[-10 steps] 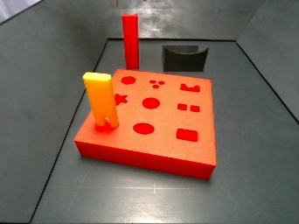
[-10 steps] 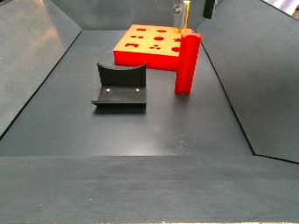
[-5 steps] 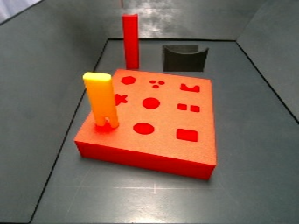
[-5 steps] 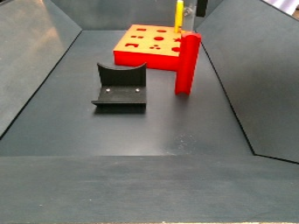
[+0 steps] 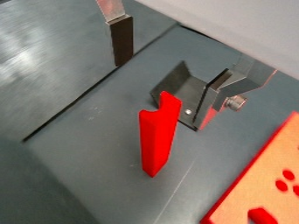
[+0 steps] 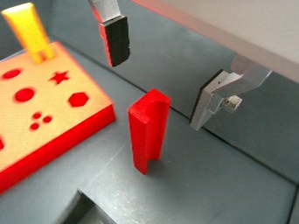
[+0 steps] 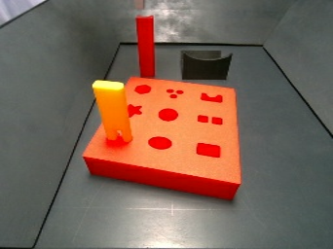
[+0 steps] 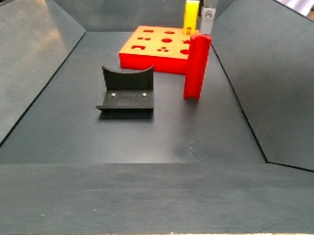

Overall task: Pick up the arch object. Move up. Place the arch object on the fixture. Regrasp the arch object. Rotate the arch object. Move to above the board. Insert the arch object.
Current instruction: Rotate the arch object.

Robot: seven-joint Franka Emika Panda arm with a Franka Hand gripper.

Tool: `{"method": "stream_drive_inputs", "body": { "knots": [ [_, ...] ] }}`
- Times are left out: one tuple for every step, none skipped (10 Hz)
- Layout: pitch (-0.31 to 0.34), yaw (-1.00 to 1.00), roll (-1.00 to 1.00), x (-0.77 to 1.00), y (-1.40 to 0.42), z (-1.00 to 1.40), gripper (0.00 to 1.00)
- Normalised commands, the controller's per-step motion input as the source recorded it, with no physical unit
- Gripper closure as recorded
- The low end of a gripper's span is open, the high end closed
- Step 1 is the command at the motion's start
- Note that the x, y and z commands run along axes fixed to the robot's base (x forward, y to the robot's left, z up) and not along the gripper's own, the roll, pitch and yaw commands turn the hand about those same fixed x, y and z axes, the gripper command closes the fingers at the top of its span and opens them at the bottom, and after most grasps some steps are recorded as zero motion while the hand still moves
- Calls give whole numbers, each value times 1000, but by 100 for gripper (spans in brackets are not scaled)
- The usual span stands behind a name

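The arch object (image 7: 144, 44) is a slim red bar standing upright on the floor, near the board (image 7: 169, 131) and the fixture (image 7: 204, 64). In both wrist views my gripper (image 5: 170, 87) (image 6: 159, 92) hangs open above the arch object (image 5: 158, 136) (image 6: 146, 131). Its fingers (image 5: 121, 39) (image 6: 222, 92) stand wide on either side of the bar's top and touch nothing. In a side view only a grey fingertip (image 8: 207, 16) shows, just above the arch object (image 8: 196, 66). The fixture (image 8: 127, 92) (image 5: 187, 92) holds nothing.
A yellow-topped orange peg (image 7: 111, 112) (image 6: 26, 31) stands in the board (image 8: 153, 44) (image 6: 47, 105) near its corner. Sloping dark walls (image 7: 39, 88) close in the floor on both sides.
In a side view the gripper has turned in place above the arch object. The arch object, board and fixture have not moved.
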Motion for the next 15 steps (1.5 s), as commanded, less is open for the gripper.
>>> {"method": "stream_drive_inputs", "body": {
  "knots": [
    [9,1000,3,35,6,-29,0],
    [10,1000,4,35,6,-29,0],
    [10,1000,4,35,6,-29,0],
    [11,1000,4,35,6,-29,0],
    [11,1000,4,35,5,-29,0],
    [12,1000,4,35,5,-28,0],
    [12,1000,5,35,5,-28,0],
    [13,1000,5,35,5,-28,0],
    [14,1000,5,35,5,-28,0],
    [15,1000,6,35,5,-28,0],
    [15,1000,6,35,5,-27,0],
    [17,1000,7,35,5,-27,0],
    [18,1000,7,35,5,-27,0],
    [19,1000,7,35,5,-27,0],
    [21,1000,8,35,5,-27,0]
  ]
}}
